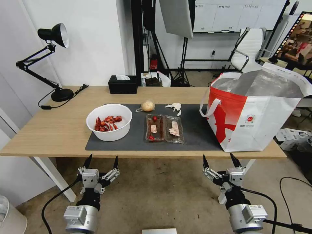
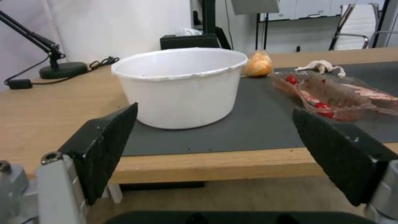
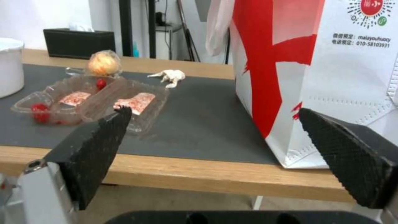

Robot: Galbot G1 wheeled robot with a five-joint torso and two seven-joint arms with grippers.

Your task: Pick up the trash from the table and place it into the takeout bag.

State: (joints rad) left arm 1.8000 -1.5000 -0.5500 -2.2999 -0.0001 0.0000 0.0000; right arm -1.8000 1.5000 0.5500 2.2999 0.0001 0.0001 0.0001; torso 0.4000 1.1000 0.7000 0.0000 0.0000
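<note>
While both arms wait in front of the table's near edge, head view counts 4 trash items on 1 dark grey mat: 1 white bowl w/ red crayfish shells at mat's left, 1 clear clamshell tray mid-mat, 1 beige lump & 1 tissue wad along the far edge. 1 takeout bag stands upright at table's right end, mouth open, foil lining showing. Table is light wood w/ white legs; also 1 black lamp far left, 1 black tissue box at back. Floor is brownish; light stands and a white chair stand behind. Left gripper & right gripper: jaws spread wide, holding nothing.

Left wrist view: bowl straight ahead, tray beside it, lump behind.

Right wrist view: bag close ahead, tray, wad & lump off to its side.
</note>
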